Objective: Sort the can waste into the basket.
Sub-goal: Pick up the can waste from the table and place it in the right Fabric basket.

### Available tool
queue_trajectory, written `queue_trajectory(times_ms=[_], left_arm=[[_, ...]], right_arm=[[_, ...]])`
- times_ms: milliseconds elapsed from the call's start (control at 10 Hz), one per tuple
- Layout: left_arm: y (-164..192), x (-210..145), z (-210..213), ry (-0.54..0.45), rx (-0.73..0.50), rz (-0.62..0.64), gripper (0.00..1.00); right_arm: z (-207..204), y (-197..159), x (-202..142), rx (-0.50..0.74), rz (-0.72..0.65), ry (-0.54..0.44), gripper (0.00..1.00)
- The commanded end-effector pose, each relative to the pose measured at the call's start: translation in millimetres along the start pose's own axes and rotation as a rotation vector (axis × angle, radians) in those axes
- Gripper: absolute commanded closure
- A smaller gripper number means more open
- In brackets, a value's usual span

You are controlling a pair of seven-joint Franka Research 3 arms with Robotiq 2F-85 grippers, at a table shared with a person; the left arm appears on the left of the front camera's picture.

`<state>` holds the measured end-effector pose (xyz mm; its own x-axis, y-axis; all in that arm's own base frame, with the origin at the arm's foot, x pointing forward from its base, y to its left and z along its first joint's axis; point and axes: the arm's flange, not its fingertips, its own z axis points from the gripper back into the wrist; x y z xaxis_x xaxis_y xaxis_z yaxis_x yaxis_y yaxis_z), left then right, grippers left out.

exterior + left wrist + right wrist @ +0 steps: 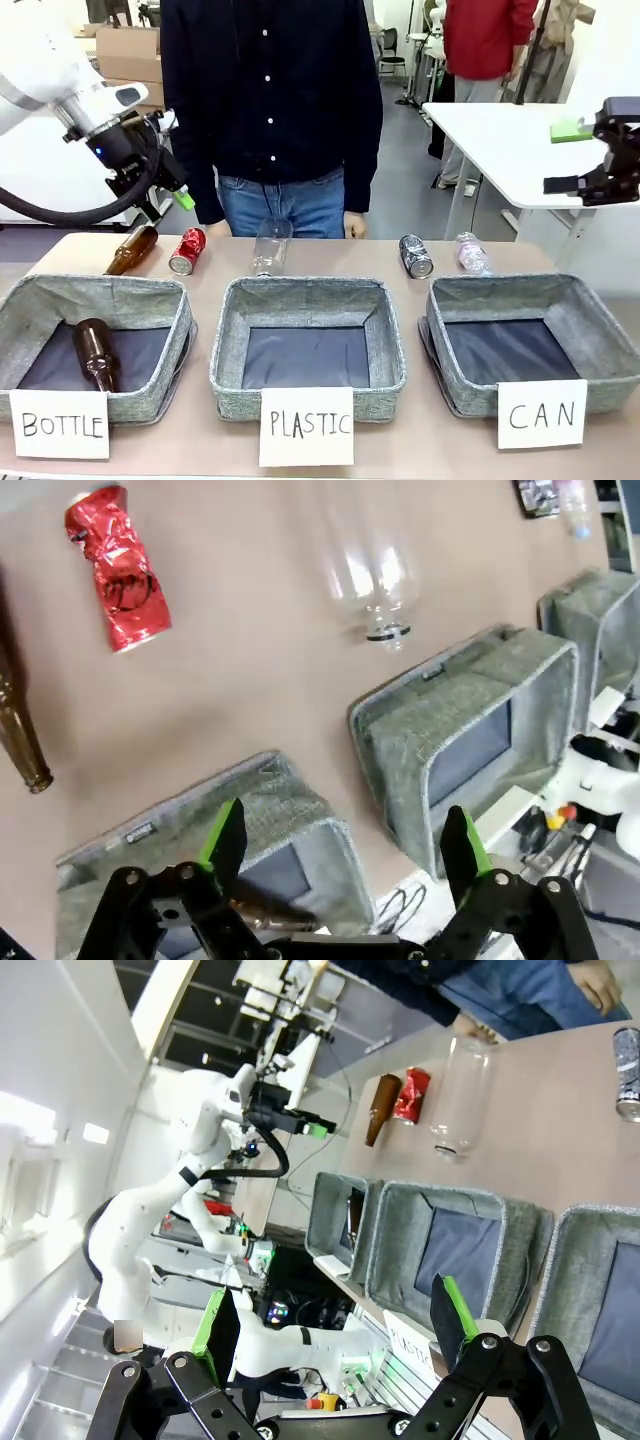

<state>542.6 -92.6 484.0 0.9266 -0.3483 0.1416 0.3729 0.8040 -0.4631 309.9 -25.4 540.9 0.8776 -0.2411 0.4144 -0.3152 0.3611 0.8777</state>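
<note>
The shiny red can point(187, 250) point(118, 568) point(411, 1095) lies on the table's far left, next to a brown bottle. To the right of the middle, the black patterned can point(415, 255) point(627, 1060) rests behind the grey basket carded "CAN" point(530, 286) point(562, 1260), whose dark lining is bare. My left gripper point(168, 200) point(343, 818) hangs open above the far left of the table, over the red can and brown bottle, with nothing between its green pads. High at the right edge my right gripper point(582, 185) point(330, 1300) is open too, well above the CAN basket.
Baskets carded "BOTTLE" point(100, 290) and "PLASTIC" point(305, 290) stand left and middle; a brown bottle point(95, 355) lies in the BOTTLE one. Another brown bottle point(132, 250), a clear plastic bottle point(270, 245) and a small clear bottle point(470, 252) lie behind. A person point(270, 100) stands at the far edge.
</note>
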Motion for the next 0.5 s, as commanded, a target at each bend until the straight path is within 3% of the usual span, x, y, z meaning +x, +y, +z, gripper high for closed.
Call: queue_trajectory(times_ms=[0, 200, 300, 400], left_arm=[[-19.2, -23.6, 24.7, -0.012, -0.031, -0.047, 0.0], [-6.2, -4.0, 7.5, -0.002, -0.007, -0.011, 0.0], [7.6, 7.6, -2.4, -0.288, 0.054, 0.229, 0.0], [17.8, 22.9, -11.9, -0.299, 0.076, 0.289, 0.0]], right_arm=[[-2.6, 0.1, 4.2, 0.021, 0.028, -0.015, 0.0], [-2.6, 0.1, 4.2, 0.021, 0.028, -0.015, 0.0], [-2.6, 0.1, 4.2, 0.021, 0.028, -0.015, 0.0], [-2.6, 0.1, 4.2, 0.021, 0.028, -0.015, 0.0]])
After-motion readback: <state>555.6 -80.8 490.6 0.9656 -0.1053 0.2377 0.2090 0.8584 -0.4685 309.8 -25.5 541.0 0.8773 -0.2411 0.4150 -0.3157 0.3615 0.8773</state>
